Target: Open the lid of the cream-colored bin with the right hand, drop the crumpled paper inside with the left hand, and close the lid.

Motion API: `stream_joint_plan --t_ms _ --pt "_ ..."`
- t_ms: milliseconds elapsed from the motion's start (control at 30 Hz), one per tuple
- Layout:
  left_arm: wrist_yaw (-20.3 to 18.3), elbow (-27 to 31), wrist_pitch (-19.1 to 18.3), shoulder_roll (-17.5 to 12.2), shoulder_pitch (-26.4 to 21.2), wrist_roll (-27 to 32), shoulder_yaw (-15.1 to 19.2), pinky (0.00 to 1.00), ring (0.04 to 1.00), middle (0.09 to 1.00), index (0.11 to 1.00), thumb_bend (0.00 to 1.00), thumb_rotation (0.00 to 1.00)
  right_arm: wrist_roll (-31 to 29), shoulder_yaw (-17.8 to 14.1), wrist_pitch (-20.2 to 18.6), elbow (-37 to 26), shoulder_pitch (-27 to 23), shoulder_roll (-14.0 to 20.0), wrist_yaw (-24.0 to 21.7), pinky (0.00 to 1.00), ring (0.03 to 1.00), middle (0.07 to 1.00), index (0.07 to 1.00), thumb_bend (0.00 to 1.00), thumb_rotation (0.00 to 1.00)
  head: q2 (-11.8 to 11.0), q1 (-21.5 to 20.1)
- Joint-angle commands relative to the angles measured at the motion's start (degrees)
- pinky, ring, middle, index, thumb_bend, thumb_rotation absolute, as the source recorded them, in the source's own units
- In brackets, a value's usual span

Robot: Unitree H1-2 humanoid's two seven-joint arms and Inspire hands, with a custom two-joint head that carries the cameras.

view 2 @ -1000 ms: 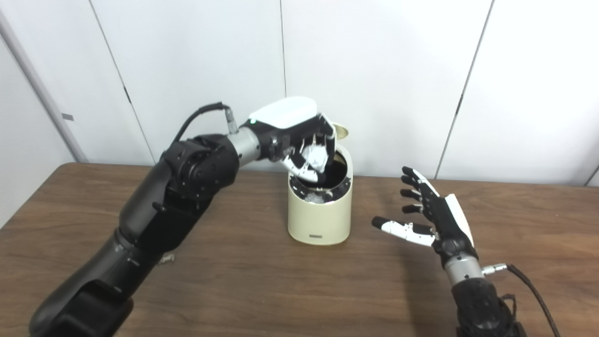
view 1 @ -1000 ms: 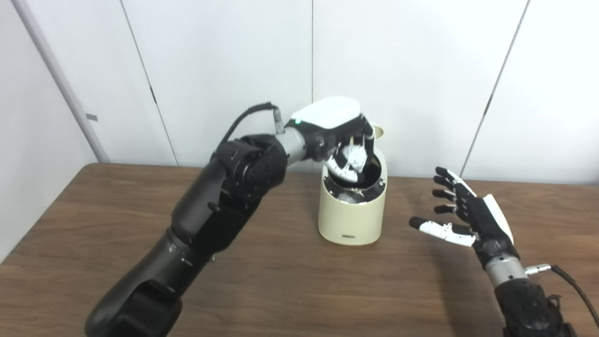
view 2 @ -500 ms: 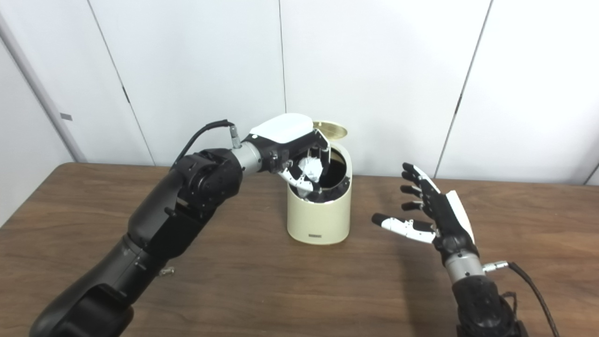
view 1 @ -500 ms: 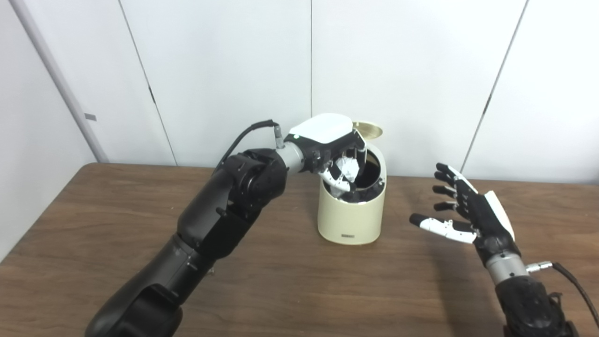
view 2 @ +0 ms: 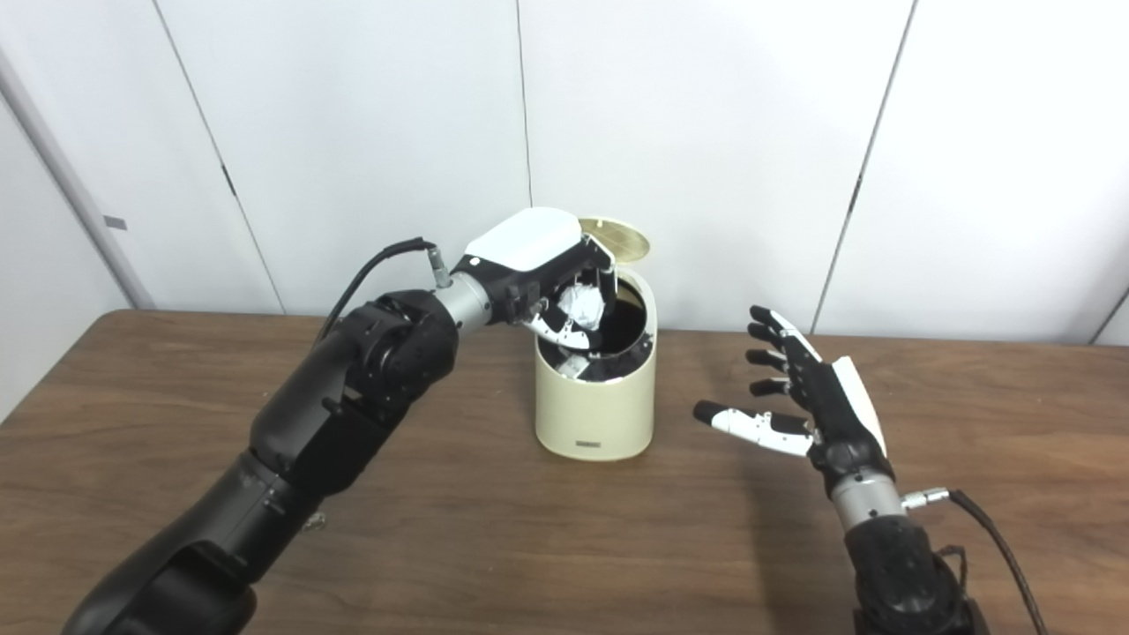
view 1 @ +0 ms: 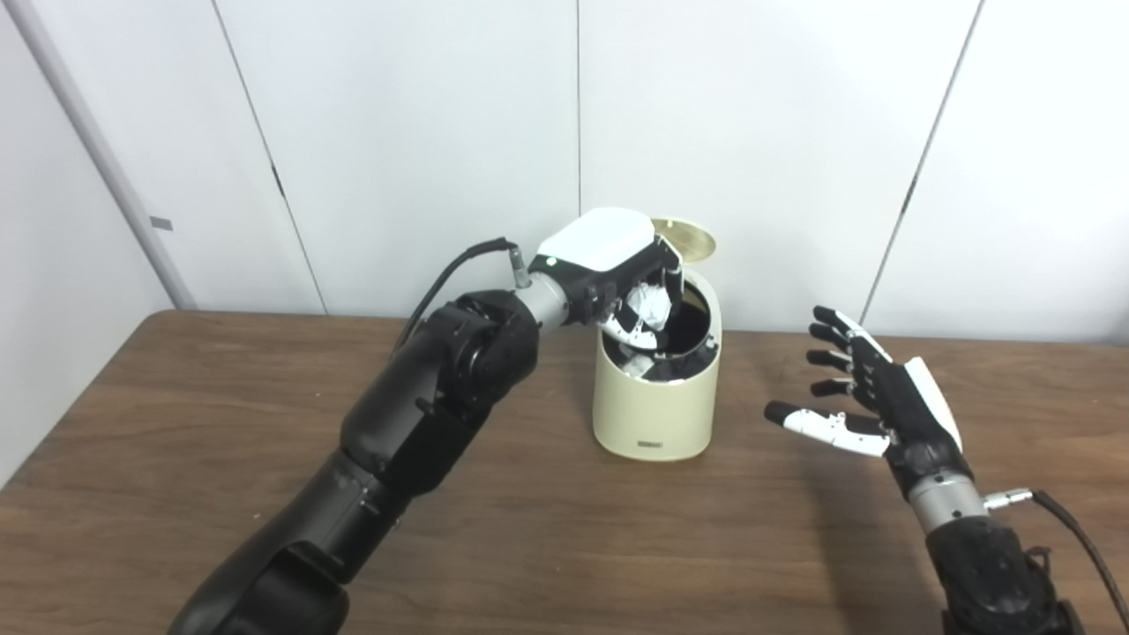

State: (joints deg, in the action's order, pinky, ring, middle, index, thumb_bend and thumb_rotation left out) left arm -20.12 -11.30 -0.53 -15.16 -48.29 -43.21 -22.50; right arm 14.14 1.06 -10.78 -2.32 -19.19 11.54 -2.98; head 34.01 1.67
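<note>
A cream-colored bin stands mid-table with its round lid flipped up behind the dark opening. My left hand hovers over the bin's left rim, fingers curled down into the mouth and shut on a white crumpled paper. A pale reflection shows on the bin's shiny dark rim below the hand. To the right of the bin, apart from it, my right hand is held open with fingers spread and palm facing left.
The brown wooden table runs to a white panelled wall right behind the bin. My left arm stretches diagonally across the table's left half. A cable trails from the right wrist.
The left hand with the paper has dropped lower, into the bin's opening, uncovering the raised lid behind it. The view has shifted slightly. The right hand has stayed open in place.
</note>
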Motion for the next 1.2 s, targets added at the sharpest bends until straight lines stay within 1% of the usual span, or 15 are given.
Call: stream_joint_plan --t_ms 0,67,167,200,233,267,300,367,567,800,933,1033,1067,1133,1167 --pt "3.8 0.5 1.4 0.4 -2.5 -0.8 0.7 0.36 0.380 0.497 0.498 0.50 0.00 0.3 0.0 1.2 -2.3 -1.4 0.5 0.4 0.67 0.809 0.883 0.892 0.72 0.33 0.0 0.1" --pt "4.1 0.2 0.9 0.6 -2.5 -0.8 0.7 0.37 0.381 0.499 0.494 0.50 0.00 0.3 0.0 1.0 -2.4 -1.3 0.5 0.3 0.68 0.807 0.882 0.891 0.72 0.34 0.1 0.0" --pt "2.9 0.4 -0.2 0.4 -2.6 -1.2 0.2 0.38 0.393 0.504 0.529 0.50 0.00 0.3 0.1 1.0 -2.6 -1.3 0.4 0.3 0.67 0.797 0.879 0.883 0.73 0.34 0.2 0.1" --pt "2.4 0.5 -0.7 0.3 -2.7 -1.5 -0.1 0.42 0.476 0.495 0.514 0.51 0.00 0.3 0.2 1.1 -2.6 -1.3 0.5 0.2 0.66 0.795 0.878 0.882 0.73 0.34 0.2 0.1" --pt "2.0 0.6 -1.1 0.2 -2.7 -1.7 -0.2 0.45 0.531 0.573 0.579 0.69 0.00 0.3 0.2 1.1 -2.6 -1.3 0.5 0.1 0.66 0.796 0.880 0.882 0.73 0.35 0.2 0.1" --pt "1.9 0.6 -1.1 0.1 -2.7 -1.9 -0.4 0.48 0.574 0.627 0.620 0.79 0.00 0.4 0.3 1.2 -2.6 -1.3 0.6 0.1 0.66 0.795 0.881 0.883 0.73 0.35 0.2 0.1" --pt "2.0 0.6 -0.9 0.1 -2.7 -2.0 -0.4 0.50 0.611 0.670 0.653 0.86 0.00 0.6 0.4 1.2 -2.7 -1.3 0.7 0.1 0.66 0.794 0.881 0.883 0.73 0.35 0.2 0.1" --pt "1.9 0.7 -0.9 -0.1 -2.6 -2.2 -0.5 0.51 0.633 0.694 0.673 0.89 0.00 0.7 0.5 1.1 -2.7 -1.3 0.7 0.1 0.66 0.793 0.880 0.883 0.73 0.35 0.2 0.2" --pt "0.8 1.1 -1.7 -0.4 -2.6 -2.2 -0.4 0.50 0.648 0.725 0.694 0.91 0.00 0.1 0.5 1.6 -2.3 -1.5 0.6 0.0 0.65 0.789 0.882 0.878 0.74 0.36 0.3 0.1" --pt "0.9 1.2 -1.1 -0.6 -2.2 -2.0 -0.2 0.49 0.629 0.711 0.683 0.93 0.00 0.1 0.6 1.7 -2.2 -1.7 0.7 -0.1 0.66 0.789 0.886 0.879 0.74 0.37 0.4 0.1" --pt "0.4 1.7 -1.7 -0.6 -2.1 -1.9 -0.1 0.51 0.635 0.710 0.687 0.92 0.00 0.0 0.6 1.8 -2.2 -1.7 0.7 -0.1 0.65 0.789 0.888 0.883 0.72 0.35 0.5 0.0" --pt "-0.1 2.2 -1.7 -0.8 -2.1 -1.8 -0.1 0.50 0.628 0.705 0.686 0.90 0.00 -0.3 0.5 1.9 -2.2 -1.7 0.6 -0.2 0.65 0.790 0.889 0.883 0.72 0.34 0.5 0.2" --pt "-0.4 2.5 -1.5 -1.0 -2.1 -1.4 0.1 0.49 0.610 0.693 0.683 0.89 0.00 -0.3 0.5 1.6 -2.4 -1.7 0.6 -0.2 0.65 0.790 0.889 0.884 0.72 0.34 0.4 0.1" --pt "-1.4 3.5 -1.4 -1.3 -1.9 0.0 0.6 0.44 0.533 0.603 0.642 0.83 0.00 -0.1 0.5 1.3 -2.6 -1.7 0.5 -0.1 0.65 0.792 0.892 0.885 0.71 0.33 0.4 0.1" --pt "-2.2 4.8 -2.2 -1.5 -1.4 0.6 1.0 0.42 0.506 0.570 0.626 0.81 0.00 -0.1 0.5 1.1 -2.7 -1.6 0.4 -0.1 0.65 0.792 0.892 0.885 0.71 0.33 0.2 0.1"
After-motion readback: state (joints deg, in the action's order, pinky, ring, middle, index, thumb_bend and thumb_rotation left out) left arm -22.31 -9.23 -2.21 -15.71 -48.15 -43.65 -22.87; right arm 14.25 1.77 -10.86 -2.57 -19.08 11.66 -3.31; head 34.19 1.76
